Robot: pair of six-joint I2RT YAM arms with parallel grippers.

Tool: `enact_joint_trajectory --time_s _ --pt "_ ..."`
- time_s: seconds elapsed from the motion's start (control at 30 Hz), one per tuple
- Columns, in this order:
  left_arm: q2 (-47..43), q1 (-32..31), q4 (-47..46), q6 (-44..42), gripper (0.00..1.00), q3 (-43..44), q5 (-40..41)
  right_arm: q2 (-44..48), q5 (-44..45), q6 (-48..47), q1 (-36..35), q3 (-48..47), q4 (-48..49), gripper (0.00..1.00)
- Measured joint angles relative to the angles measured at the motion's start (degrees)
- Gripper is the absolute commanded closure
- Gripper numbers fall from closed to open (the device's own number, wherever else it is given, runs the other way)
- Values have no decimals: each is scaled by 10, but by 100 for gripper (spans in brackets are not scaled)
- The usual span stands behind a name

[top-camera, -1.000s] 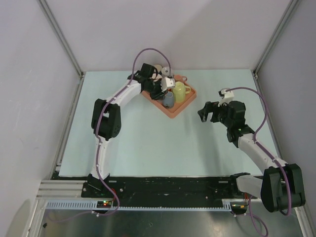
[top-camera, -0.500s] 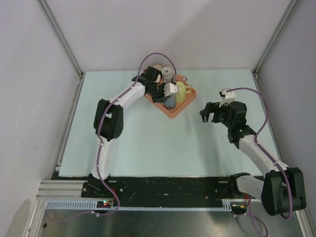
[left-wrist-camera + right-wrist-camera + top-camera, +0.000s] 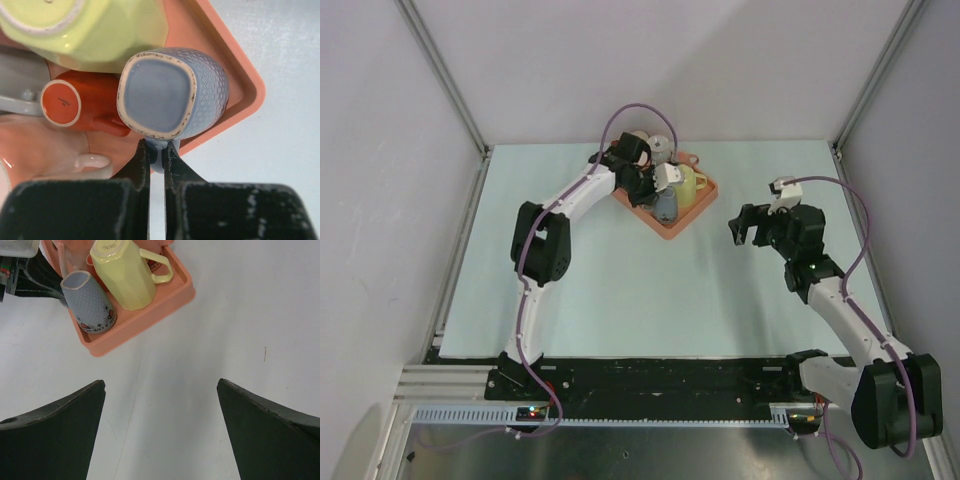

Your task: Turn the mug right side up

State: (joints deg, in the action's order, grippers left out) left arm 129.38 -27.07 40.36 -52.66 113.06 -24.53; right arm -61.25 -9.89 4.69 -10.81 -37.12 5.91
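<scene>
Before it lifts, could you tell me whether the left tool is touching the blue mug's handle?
Touching. The left wrist view shows both fingers of the left tool pressed against the handle of the blue mug, no gap either side.

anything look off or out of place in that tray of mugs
Yes: mugs in the tray stand upside down. The blue mug and the yellow mug have their bases up, and the small orange mug shows its base too. The left gripper is shut on the blue mug's handle. Nothing looks spilled.
</scene>
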Motion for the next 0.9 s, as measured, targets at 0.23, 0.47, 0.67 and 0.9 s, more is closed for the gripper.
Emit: enact_joint_trajectory --time_s 0.23,0.47,0.67,0.9 --pt "0 0 33 175 100 65 7 9 -13 59 -9 -23 -14 0" --pt "-7 0 31 332 100 105 1 -56 -50 198 -47 -51 44 0" --pt "-15 0 31 434 100 108 -28 -118 -78 340 -60 -57 118 10" --pt "-42 0 32 519 100 108 -73 -199 -105 462 -70 -66 226 20"
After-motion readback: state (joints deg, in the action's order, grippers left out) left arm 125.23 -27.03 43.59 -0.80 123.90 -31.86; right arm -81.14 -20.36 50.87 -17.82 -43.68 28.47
